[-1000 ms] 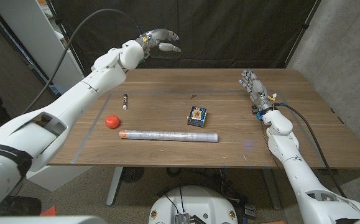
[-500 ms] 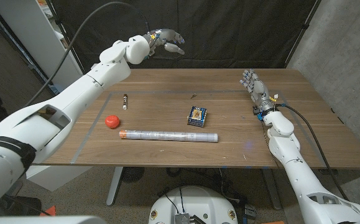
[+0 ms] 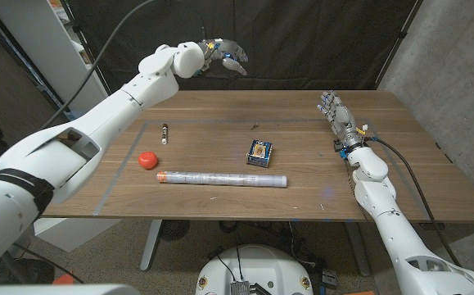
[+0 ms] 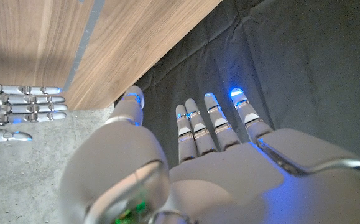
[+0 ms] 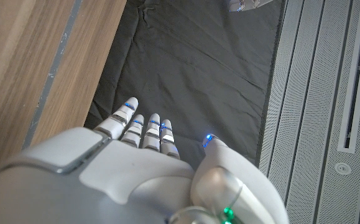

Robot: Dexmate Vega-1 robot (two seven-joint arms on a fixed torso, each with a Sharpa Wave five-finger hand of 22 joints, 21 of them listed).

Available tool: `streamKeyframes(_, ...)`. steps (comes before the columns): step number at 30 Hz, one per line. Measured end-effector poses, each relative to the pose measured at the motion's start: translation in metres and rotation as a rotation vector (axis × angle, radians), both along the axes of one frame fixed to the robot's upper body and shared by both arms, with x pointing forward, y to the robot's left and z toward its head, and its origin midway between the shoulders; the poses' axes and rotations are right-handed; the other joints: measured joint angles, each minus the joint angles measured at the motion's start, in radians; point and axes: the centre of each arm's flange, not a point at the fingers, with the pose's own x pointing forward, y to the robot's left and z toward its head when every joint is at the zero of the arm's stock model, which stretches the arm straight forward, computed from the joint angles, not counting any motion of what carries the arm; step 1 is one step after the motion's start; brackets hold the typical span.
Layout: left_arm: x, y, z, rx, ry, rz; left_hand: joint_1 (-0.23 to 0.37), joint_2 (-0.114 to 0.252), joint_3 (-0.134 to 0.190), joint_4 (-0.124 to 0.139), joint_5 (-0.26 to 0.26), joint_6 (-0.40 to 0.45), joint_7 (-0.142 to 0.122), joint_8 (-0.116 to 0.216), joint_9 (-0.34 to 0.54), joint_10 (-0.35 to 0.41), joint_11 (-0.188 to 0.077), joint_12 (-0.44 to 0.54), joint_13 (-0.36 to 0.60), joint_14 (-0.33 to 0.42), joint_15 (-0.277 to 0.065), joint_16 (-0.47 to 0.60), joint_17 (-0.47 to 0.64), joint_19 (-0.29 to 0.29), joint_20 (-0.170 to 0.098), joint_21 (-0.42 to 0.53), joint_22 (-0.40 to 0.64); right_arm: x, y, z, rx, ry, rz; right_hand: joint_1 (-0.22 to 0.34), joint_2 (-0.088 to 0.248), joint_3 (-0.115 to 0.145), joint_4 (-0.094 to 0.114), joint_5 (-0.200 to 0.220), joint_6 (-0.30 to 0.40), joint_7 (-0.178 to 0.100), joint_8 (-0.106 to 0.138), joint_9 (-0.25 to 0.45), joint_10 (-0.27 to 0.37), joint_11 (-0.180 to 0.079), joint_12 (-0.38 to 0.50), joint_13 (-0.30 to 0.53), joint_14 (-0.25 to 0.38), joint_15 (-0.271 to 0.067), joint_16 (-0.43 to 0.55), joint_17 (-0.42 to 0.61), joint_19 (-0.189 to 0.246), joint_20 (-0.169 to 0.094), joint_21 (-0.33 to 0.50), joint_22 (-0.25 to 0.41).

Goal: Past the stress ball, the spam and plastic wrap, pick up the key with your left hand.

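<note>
The desk (image 3: 220, 201) fills the middle of the head view, a wooden top on which the things are laid out in a loose spread, presumably so that the hand has to pass over several to reach the one wanted.

The left hand (image 3: 224, 53) is held high in the upper middle of the frame, above and beyond the desk's far edge, against the dark curtain. Its fingers are seen apart and slightly curled, and nothing is held in them; in the left wrist view the same hand (image 4: 211, 143) is seen with fingers extended and empty. The height is judged to be a carry pose for clearing the things below, not a grasp.

The right hand (image 3: 335, 111) is seen at the upper right of the desk, fingers stretched out and holding nothing, apparently parked out of the way since the task is given to the other arm.

The wrap (image 3: 222, 177) lies as a long roll across the lower middle of the desk. The spam (image 3: 259, 151) sits just above its right part. The ball (image 3: 146, 159) is at the left, near the roll's left end.

The key (image 3: 255, 126) is taken to be the small dark thing at the upper middle of the desk, beyond the spam; it is too small for its shape to be confirmed. A small dark stick (image 3: 164, 132) lies above the ball.
</note>
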Motion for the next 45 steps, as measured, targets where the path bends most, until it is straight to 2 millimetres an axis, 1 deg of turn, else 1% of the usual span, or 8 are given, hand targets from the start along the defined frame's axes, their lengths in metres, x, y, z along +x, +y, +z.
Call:
streamKeyframes(5,0.004,-0.007,0.003,0.023,0.017,0.012,0.004,0.004,-0.003,0.003,0.000,0.005,-0.005,0.000,0.000,0.000,0.000,0.000,0.000,0.000,0.000,0.000,0.005,0.000,0.000,0.001,0.000,0.000,0.000,0.000,0.002,-0.003,0.000,0.000,0.000,0.000,0.000,0.000,0.000,0.000,0.000,0.000,0.004,0.003,0.000,0.000,0.004,-0.004,0.000,0.000,0.000,0.000,0.000,0.000)
streamKeyframes(13,0.010,-0.017,0.003,0.062,0.040,0.026,0.009,0.009,-0.010,0.002,0.000,0.022,-0.003,0.000,0.000,0.018,-0.007,0.008,0.005,0.005,-0.005,0.010,0.009,0.005,-0.005,0.002,0.000,-0.001,-0.001,0.001,0.003,-0.009,-0.002,0.000,0.000,0.000,0.000,0.000,0.009,-0.001,0.000,0.000,0.008,0.007,0.000,0.000,0.005,-0.005,0.000,0.000,0.000,0.000,0.000,0.000)
streamKeyframes(20,0.017,-0.030,0.003,0.101,0.058,0.028,0.017,0.009,-0.018,0.001,0.000,0.032,-0.010,0.000,0.000,0.025,-0.004,0.015,0.008,0.005,-0.005,0.014,0.014,0.005,-0.005,0.007,0.000,-0.002,-0.002,0.002,0.004,-0.016,-0.003,0.000,0.000,0.000,0.000,0.000,0.013,0.002,0.000,0.000,0.008,0.007,0.000,0.000,0.011,0.000,0.000,0.000,0.000,0.000,0.000,0.000)
streamKeyframes(24,0.020,-0.038,0.002,0.121,0.065,0.026,0.021,0.013,-0.018,0.001,0.000,0.040,-0.007,0.000,0.000,0.028,-0.007,0.015,0.009,0.005,-0.005,0.014,0.018,0.005,-0.005,0.010,0.000,-0.001,-0.003,0.003,0.005,-0.018,-0.004,0.000,0.000,0.000,0.000,0.000,0.013,0.002,0.000,0.000,0.013,0.001,0.000,0.000,0.011,0.000,0.000,0.000,0.000,0.000,0.000,0.000)
streamKeyframes(29,0.024,-0.046,0.000,0.143,0.073,0.023,0.024,0.010,-0.025,0.002,0.000,0.048,-0.015,0.000,0.000,0.034,-0.003,0.023,0.013,0.014,-0.004,0.014,0.018,0.005,-0.005,0.014,0.000,-0.001,-0.005,0.002,0.009,-0.018,-0.006,0.000,0.000,0.000,0.000,0.000,0.013,0.002,0.000,0.000,0.013,0.001,0.000,0.000,0.011,0.000,0.000,0.000,0.004,0.004,0.000,0.000)
streamKeyframes(34,0.028,-0.054,-0.002,0.164,0.080,0.023,0.052,0.009,-0.029,-0.002,0.000,0.089,-0.019,0.000,0.000,0.039,-0.007,0.029,0.017,0.018,-0.008,0.021,0.023,0.005,-0.005,0.018,0.000,0.000,-0.007,0.002,0.012,-0.019,-0.007,0.000,0.000,0.000,0.000,0.000,0.017,-0.003,0.000,0.000,0.013,0.001,0.000,0.000,0.011,0.000,0.000,0.000,0.004,0.004,0.000,0.000)
streamKeyframes(39,0.032,-0.060,-0.004,0.180,0.087,0.022,0.057,0.012,-0.033,-0.006,0.000,0.112,-0.015,0.000,-0.001,0.045,-0.012,0.035,0.018,0.022,-0.004,0.025,0.027,0.011,-0.011,0.022,0.000,0.001,-0.009,0.002,0.016,-0.018,-0.009,0.000,0.000,0.003,-0.003,0.000,0.018,-0.004,0.000,0.000,0.013,0.001,0.000,0.000,0.011,0.000,0.000,0.000,0.004,0.004,0.000,0.000)
streamKeyframes(45,0.036,-0.066,-0.006,0.195,0.091,0.021,0.059,0.014,-0.037,-0.001,0.000,0.131,-0.013,0.000,-0.002,0.050,-0.011,0.040,0.023,0.022,-0.004,0.029,0.032,0.011,-0.011,0.025,0.000,0.003,-0.011,0.001,0.017,-0.015,-0.007,-0.003,0.003,0.003,-0.003,0.000,0.018,-0.004,0.000,0.000,0.018,0.007,0.000,0.000,0.011,0.000,0.000,0.000,0.004,0.004,0.000,0.000)
